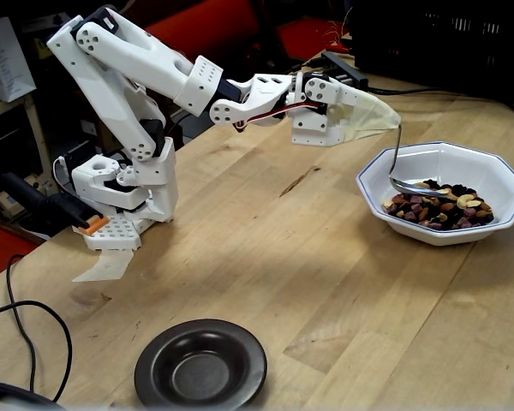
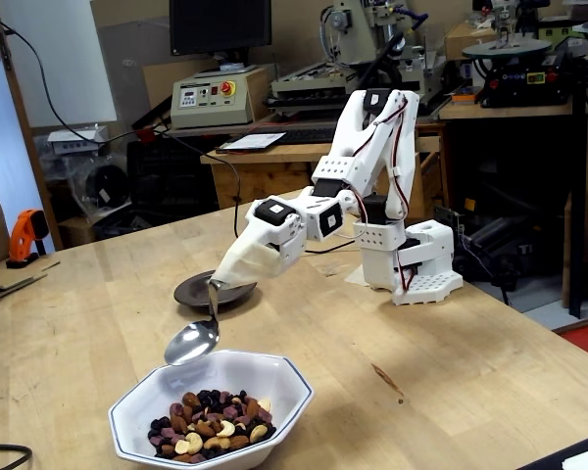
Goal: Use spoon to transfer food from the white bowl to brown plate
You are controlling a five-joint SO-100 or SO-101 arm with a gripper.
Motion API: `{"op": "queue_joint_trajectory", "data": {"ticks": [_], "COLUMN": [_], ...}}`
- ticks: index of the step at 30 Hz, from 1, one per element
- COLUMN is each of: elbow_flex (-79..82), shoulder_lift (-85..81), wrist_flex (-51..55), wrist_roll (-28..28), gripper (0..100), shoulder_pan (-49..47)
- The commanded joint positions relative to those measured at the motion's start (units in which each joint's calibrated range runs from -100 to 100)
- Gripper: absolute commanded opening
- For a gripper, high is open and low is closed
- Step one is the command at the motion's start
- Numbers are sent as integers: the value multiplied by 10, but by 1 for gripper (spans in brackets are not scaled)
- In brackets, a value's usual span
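Note:
In both fixed views my gripper (image 1: pixel 395 122) (image 2: pixel 217 280) is shut on the thin handle of the silver spoon (image 1: pixel 411 186) (image 2: pixel 191 343). The handle hangs down and the spoon's oval end hovers just over the white bowl (image 1: pixel 507 182) (image 2: pixel 286 380), above its rim and clear of the food (image 1: pixel 441 208) (image 2: pixel 212 419). No food shows on the mirror-like face of the spoon. The nuts and dried fruit lie heaped in the bowl's bottom. The brown plate (image 1: pixel 201 364) (image 2: pixel 189 292) sits empty on the wooden table, well away from the bowl.
The arm's white base (image 1: pixel 124 184) (image 2: pixel 412 259) is fixed to the table. Black cables (image 1: pixel 26 334) trail at one table edge. A workbench with machines (image 2: pixel 274 88) and an orange tool (image 2: pixel 24 235) stand behind the table.

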Motion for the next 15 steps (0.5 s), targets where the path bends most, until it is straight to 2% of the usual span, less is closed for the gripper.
{"op": "queue_joint_trajectory", "data": {"ticks": [1, 8, 15], "elbow_flex": [-7, -23, -33], "shoulder_lift": [24, 116, 129], "wrist_flex": [-13, -14, -14], "wrist_roll": [1, 2, 8], "gripper": [4, 4, 4], "shoulder_pan": [-4, -5, -6]}}
